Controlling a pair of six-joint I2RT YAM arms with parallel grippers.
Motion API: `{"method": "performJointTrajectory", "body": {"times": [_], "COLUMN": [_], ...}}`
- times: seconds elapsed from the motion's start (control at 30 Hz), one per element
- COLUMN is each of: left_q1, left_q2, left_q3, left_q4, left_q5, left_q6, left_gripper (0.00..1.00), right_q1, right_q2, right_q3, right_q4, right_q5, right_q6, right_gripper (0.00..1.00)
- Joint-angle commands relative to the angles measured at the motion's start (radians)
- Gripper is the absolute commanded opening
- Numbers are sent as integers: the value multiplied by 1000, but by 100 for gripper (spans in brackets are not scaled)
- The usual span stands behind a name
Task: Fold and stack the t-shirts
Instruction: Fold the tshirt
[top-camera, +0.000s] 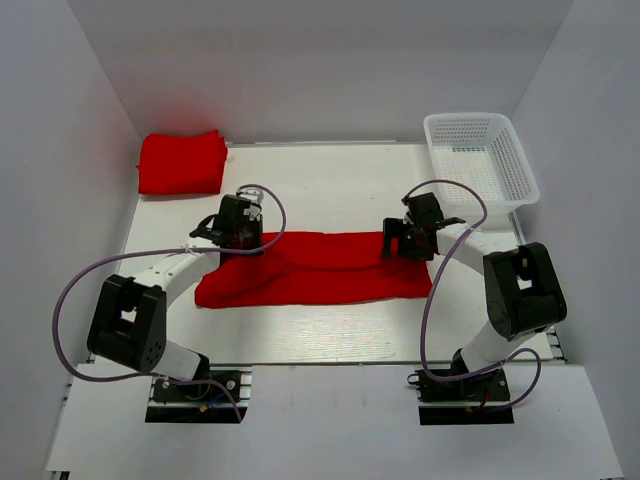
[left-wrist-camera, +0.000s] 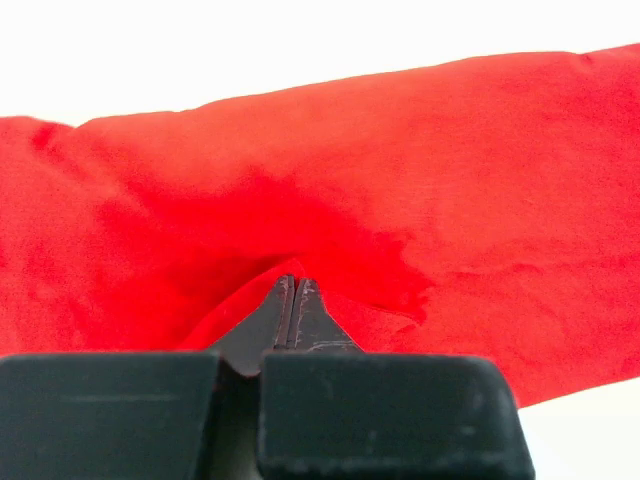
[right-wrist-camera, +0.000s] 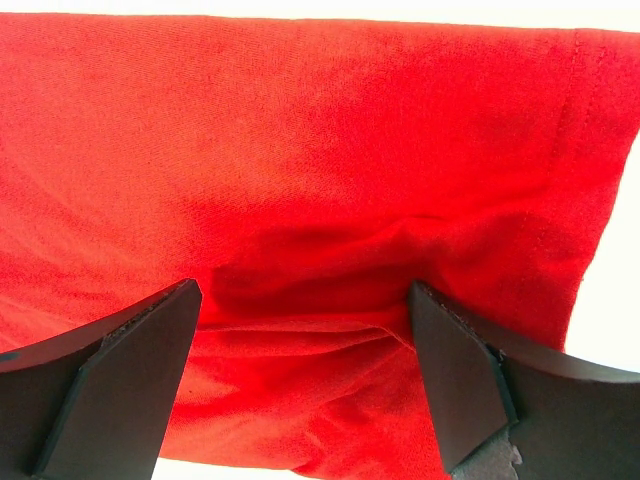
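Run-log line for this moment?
left tool shut on spread t-shirt | right tool open above it | folded t-shirt far-left corner | basket far-right corner

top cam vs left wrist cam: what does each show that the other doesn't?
Top only: the folded t-shirt at the far left corner, the white basket at the far right, the right gripper over the right end of the spread t-shirt, and that shirt's full outline.
Left wrist only: a close view of the left gripper, jaws shut with a fold of cloth pinched at the tips.
Both: the spread t-shirt and the left gripper at its left end.
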Motion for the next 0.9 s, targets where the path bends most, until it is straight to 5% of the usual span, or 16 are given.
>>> {"method": "performJointTrajectory", "body": {"times": [0.0, 0.2, 0.43, 0.47, 0.53, 0.57, 0.7, 0.87], "left_q1": [-5, -5, -14, -14, -14, -14, 7, 8], "left_q2": [-1, 204, 263, 272, 272, 259, 197, 174], "left_q3": [39, 171, 204, 226, 258, 287, 376, 522], "left_q4": [65, -31, -17, -34, -77, -109, -188, -405], "left_q5": [129, 203, 226, 211, 156, 118, 37, -228], "left_q6": [110, 200, 263, 252, 229, 192, 132, 7], "left_gripper": [0, 0, 4, 31, 66, 99, 100, 100], "right_q1": [-6, -6, -4, -4, -4, -6, -1, -3], "right_q2": [52, 54, 46, 43, 40, 34, 23, -52], "right_q3": [-49, -48, -44, -44, -38, -29, 9, 49], "right_q4": [-91, -90, -91, -94, -94, -100, -130, -139], "right_q5": [2, 2, 8, 6, 5, 6, 9, 15], "right_q6": [-14, -16, -17, -19, -22, -23, -29, -36], "right_gripper": [90, 90, 90, 90, 90, 90, 90, 90]}}
